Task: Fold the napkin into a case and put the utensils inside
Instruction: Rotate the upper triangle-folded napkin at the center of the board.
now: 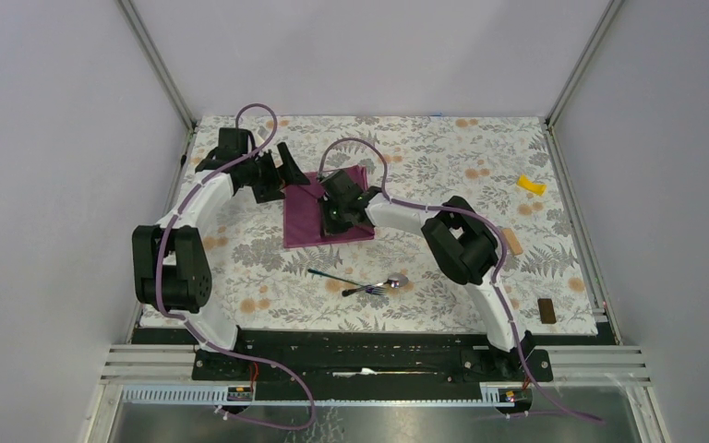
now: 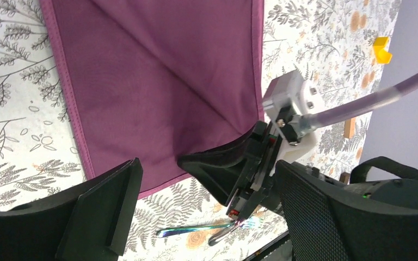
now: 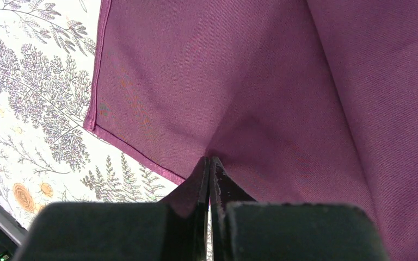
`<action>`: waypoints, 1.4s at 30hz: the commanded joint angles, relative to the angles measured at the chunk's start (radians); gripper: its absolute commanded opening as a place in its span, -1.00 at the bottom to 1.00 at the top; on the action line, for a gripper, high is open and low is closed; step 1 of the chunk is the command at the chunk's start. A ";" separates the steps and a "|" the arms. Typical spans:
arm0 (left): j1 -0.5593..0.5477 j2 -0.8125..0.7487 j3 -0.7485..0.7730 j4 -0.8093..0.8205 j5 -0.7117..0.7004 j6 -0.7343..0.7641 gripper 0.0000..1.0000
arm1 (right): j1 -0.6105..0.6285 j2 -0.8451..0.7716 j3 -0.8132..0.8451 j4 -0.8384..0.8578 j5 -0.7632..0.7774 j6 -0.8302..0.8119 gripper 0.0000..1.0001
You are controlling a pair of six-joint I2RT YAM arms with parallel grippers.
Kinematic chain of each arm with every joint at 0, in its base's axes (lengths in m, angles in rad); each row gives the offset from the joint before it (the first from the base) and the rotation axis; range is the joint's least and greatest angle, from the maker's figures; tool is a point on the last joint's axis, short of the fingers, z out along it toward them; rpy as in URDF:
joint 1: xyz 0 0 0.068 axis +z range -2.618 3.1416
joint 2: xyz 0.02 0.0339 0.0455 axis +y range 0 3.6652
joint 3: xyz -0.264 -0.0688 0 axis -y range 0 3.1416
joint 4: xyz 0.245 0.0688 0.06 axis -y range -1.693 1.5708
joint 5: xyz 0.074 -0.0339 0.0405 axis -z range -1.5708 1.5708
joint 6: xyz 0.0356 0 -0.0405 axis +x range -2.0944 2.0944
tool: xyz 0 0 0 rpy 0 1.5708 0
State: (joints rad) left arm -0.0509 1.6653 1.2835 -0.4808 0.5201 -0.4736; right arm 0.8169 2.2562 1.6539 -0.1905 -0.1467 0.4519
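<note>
napkin (image 1: 306, 226) mid-tabletop. right gripper (image 3: 209, 163) clamped on its near edge, likely to lift a fold. left gripper (image 1: 283, 172) spread wide at napkin's far-left corner, empty. utensils (image 1: 369, 281) lie toward near edge.

Left arm (image 1: 201, 196) and right arm (image 1: 491, 309) alike: curved white links between bulky black joint housings (image 1: 171, 268). Black bases (image 1: 220, 362) bolted down, thin red wires (image 1: 257, 371) beside them. Lilac cable (image 1: 260, 111) looped loosely along each arm. Left hand (image 1: 294, 172) and right hand (image 3: 209, 166) all black, with flat wedge-shaped fingers (image 2: 103, 212), finely meshed on one face. White camera block (image 2: 296, 98) with a silver plate on the right wrist, lilac cable plugged into it.
</note>
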 commanded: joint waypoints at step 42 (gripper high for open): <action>-0.183 0.088 -0.114 0.407 0.078 -0.281 0.79 | -0.467 -0.175 0.060 -0.366 0.349 -0.361 -0.25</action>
State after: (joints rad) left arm -0.1905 1.6997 1.1133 -0.2184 0.6525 -0.7097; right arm 0.3351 2.1365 1.6096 -0.4942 0.2253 0.0639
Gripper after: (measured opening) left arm 0.931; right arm 0.313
